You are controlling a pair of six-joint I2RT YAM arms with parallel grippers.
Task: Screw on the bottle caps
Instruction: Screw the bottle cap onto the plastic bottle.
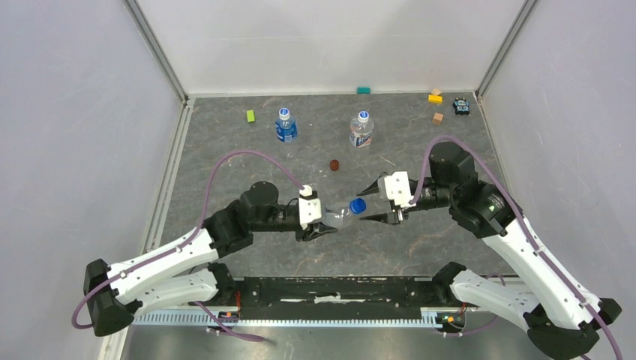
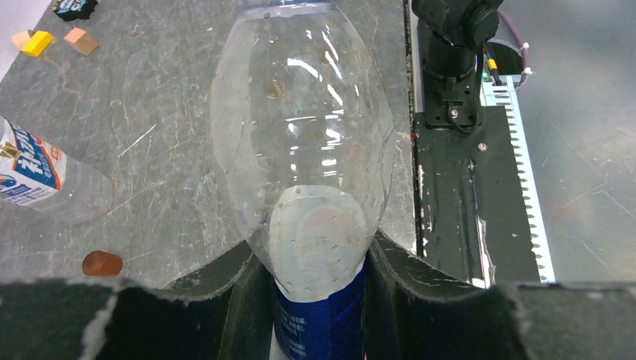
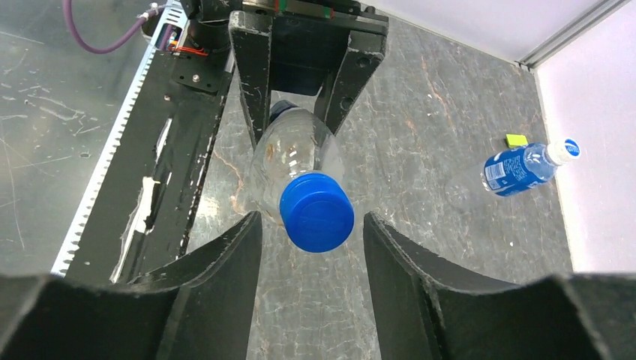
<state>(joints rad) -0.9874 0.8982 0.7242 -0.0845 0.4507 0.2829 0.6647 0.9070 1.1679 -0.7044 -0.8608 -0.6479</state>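
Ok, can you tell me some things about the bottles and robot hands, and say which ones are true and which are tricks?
1. The left gripper holds a bottle sideways. True.
2. That bottle's cap is red. False: it is blue.
3. Two other bottles stand upright farther back. True.
4. The right gripper squeezes the cap tight. False: its fingers sit on either side of the cap, with gaps.
5. The yellow block lies beside the left gripper. False: it is in the far right corner.

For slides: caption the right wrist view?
Right gripper straddles blue cap on the bottle clamped by the left gripper.
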